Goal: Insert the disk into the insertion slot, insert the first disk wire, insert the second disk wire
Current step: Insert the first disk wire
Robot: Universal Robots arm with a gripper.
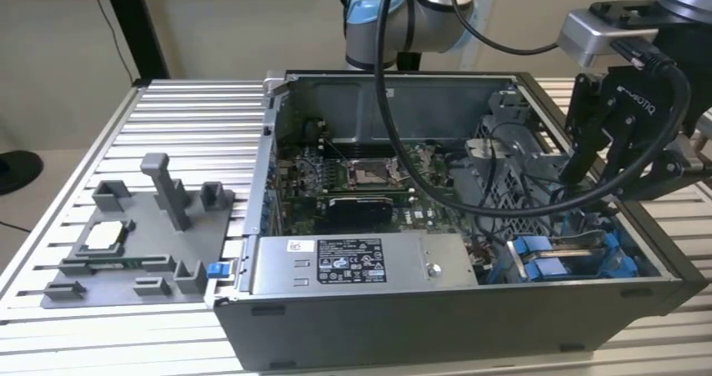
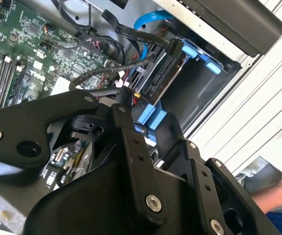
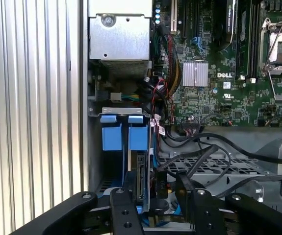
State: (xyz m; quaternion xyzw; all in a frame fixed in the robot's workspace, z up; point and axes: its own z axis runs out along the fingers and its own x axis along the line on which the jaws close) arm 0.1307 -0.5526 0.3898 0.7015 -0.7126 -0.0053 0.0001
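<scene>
The disk [image 3: 142, 178] stands on edge inside the insertion slot [image 3: 94, 161], with its blue carrier tabs [image 3: 123, 133] at the bay's mouth. My gripper [image 3: 158, 198] hovers right over the disk's connector end, where a black plug [image 3: 160, 185] sits beside the disk. In the second wrist view the gripper [image 2: 148, 122] is above a blue piece, and a black wire [image 2: 101, 71] runs up to its tip. A flat black disk wire [image 2: 172, 46] and a blue cable [image 2: 150, 19] hang near the disk [image 2: 163, 78]. In the exterior view the gripper [image 1: 584, 188] is above the insertion slot [image 1: 623, 259].
The open computer case [image 1: 445, 326] lies on a slatted metal table [image 1: 189, 117]. A grey power-supply box [image 1: 356, 263] sits beside the bay, the motherboard [image 1: 356, 180] behind it. A grey fixture [image 1: 133, 243] stands on the exterior view's left. A sleeve [image 2: 278, 205] shows beside the table.
</scene>
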